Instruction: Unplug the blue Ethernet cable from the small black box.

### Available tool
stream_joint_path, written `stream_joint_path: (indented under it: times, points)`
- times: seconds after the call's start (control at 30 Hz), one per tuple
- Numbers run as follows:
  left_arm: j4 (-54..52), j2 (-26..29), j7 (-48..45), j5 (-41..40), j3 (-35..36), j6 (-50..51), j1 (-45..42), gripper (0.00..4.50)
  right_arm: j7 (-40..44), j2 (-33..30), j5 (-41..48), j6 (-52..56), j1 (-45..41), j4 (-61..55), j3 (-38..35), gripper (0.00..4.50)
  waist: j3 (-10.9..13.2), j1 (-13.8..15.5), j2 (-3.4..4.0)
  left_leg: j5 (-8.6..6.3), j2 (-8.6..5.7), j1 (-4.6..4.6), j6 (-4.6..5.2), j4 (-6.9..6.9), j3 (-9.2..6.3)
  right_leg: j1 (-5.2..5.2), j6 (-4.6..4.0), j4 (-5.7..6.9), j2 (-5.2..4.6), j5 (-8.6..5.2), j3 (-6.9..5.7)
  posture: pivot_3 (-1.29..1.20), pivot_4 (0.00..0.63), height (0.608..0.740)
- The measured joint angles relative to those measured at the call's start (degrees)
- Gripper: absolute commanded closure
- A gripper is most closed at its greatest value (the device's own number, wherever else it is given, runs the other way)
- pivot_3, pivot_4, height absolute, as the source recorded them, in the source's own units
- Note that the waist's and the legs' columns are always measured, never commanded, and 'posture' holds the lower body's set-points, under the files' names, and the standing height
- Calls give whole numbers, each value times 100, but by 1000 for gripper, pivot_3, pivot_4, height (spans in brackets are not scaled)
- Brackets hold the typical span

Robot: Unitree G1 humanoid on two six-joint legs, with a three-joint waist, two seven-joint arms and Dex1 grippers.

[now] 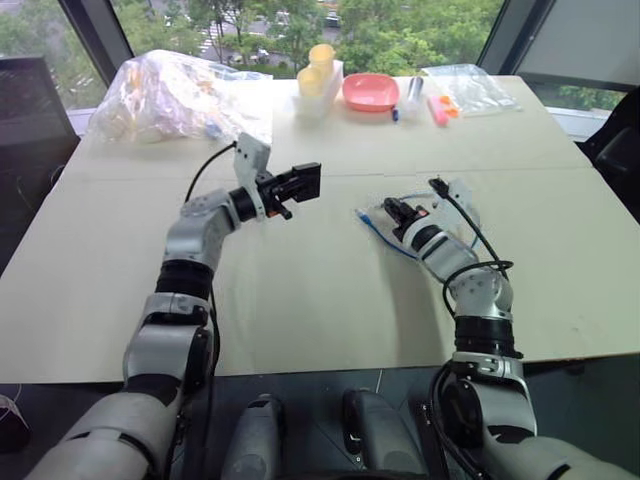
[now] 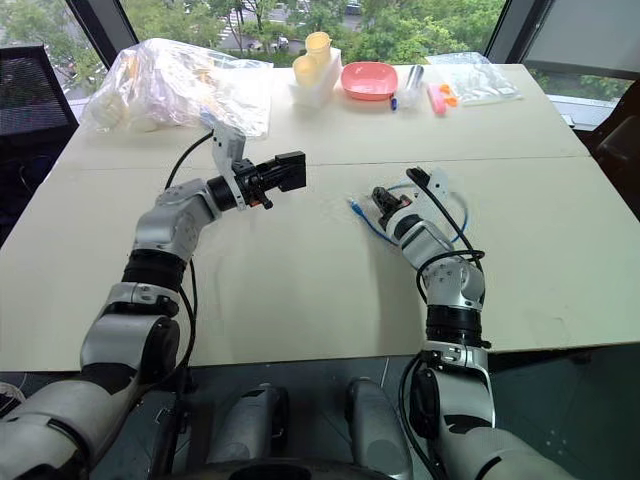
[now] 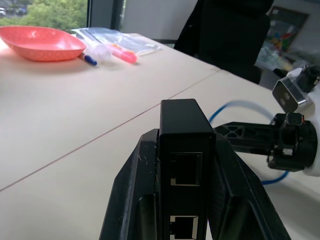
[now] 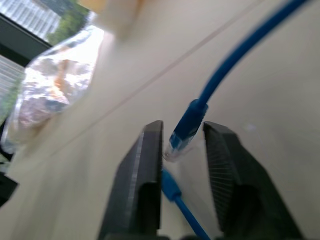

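Observation:
My left gripper (image 1: 298,185) is held above the table, shut on the small black box (image 3: 185,135), a flat matte-black box. The two sockets in the side facing the left wrist camera are empty. The blue Ethernet cable (image 1: 375,230) lies curled on the table by my right gripper (image 1: 392,210), apart from the box. In the right wrist view one clear plug (image 4: 182,132) of the cable sits loose between the spread fingers of the right gripper (image 4: 184,127), which is open and low over the tabletop.
At the table's far edge stand a crumpled clear plastic bag (image 1: 170,95), yellow cups in a white holder (image 1: 320,72), a pink bowl (image 1: 370,92), markers (image 1: 440,108) and a second clear bag (image 1: 470,88). A seam (image 1: 150,178) crosses the table.

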Motion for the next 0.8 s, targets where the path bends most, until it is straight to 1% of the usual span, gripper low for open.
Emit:
stream_joint_path:
  times: [0.1, 0.2, 0.27, 0.33, 0.43, 0.5, 0.53, 0.6, 0.63, 0.7, 0.73, 0.77, 0.8]
  points:
    - [-93, -83, 130, 95, -72, -116, 126, 3973, -170, -227, 205, 657, 176, -683, -90, 95, 0, 7, 0, 0, 1, -1, 0, 0, -2, 0, 0, 0, 1, 0, -1, 0, 150, 740]
    - [-195, -95, 318, 203, -80, -352, 161, 3973, -272, -513, 501, 1573, 447, -1429, -46, 95, 0, 9, -1, 0, 1, 0, 1, 1, -2, 1, 0, 0, 1, -1, -1, 0, 150, 740]
    - [-300, -164, 419, 277, -111, -490, 277, 3973, -124, -768, 573, 2057, 806, -2011, 221, 95, -2, 10, 1, -1, 1, 1, 2, 0, -2, 2, 0, -1, 1, -1, -1, 0, 150, 740]
    - [-298, -246, 476, 319, -156, -534, 367, 3973, 11, -759, 689, 2240, 953, -2294, 324, 95, -1, -10, 1, -1, 1, 1, 2, 1, -1, 1, 0, -2, 4, -1, 0, 0, 150, 740]
    - [-239, -429, 626, 417, -284, -738, 482, 3973, 211, -701, 750, 2240, 979, -2600, 435, 95, -2, 3, 1, -1, 1, 2, 3, 6, -3, 2, 0, -1, 6, -1, -1, 0, 150, 740]
    - [-64, -467, 856, 565, -297, -975, 482, 2933, 295, -618, 738, 2149, 978, -2649, 481, 43, -2, 0, 1, -1, 1, 3, 3, 7, -3, 3, -1, -1, 6, -1, -1, 0, 150, 740]
    - [8, -465, 924, 612, -296, -1082, 482, 2653, 317, -592, 724, 2126, 980, -2649, 496, 43, -2, 1, 1, -1, 1, 3, 3, 7, -3, 3, -1, -1, 6, -1, -1, 0, 150, 740]
    - [75, -464, 959, 644, -295, -1216, 482, 1938, 384, -581, 633, 2017, 986, -2652, 572, 43, -2, 11, 1, -1, 1, 2, 3, 7, -2, 3, -1, -2, 6, -1, -2, 0, 150, 740]
    - [75, -465, 955, 644, -295, -1235, 482, 1749, 415, -581, 604, 1966, 994, -2653, 596, 43, -2, 12, 1, -1, 1, 1, 3, 6, -2, 3, -1, -3, 6, -1, -2, 0, 150, 740]
    - [51, -458, 935, 642, -295, -1221, 492, 1141, 515, -587, 505, 1867, 1069, -2704, 676, 43, -2, 13, 1, -2, 1, -1, 4, 5, -2, 3, 0, -6, 5, -1, -2, 0, 150, 740]
    - [-33, -436, 910, 640, -296, -1194, 531, 909, 577, -594, 456, 1822, 1116, -2715, 723, 43, -2, 12, 1, -2, 1, -2, 4, 4, -2, 3, 1, -7, 5, -1, -2, 0, 150, 740]
    - [-141, -413, 883, 637, -297, -1146, 571, 716, 625, -602, 404, 1783, 1153, -2716, 748, 43, -2, 13, 1, -3, 1, -2, 5, 4, -2, 3, 1, -8, 5, -1, -2, 0, 150, 740]
    - [-360, -368, 854, 628, -311, -1015, 647, 716, 679, -629, 365, 1757, 1175, -2716, 779, 43, -2, 11, 1, -3, 1, -3, 5, 4, -2, 3, 1, -8, 4, -1, -2, 0, 150, 740]
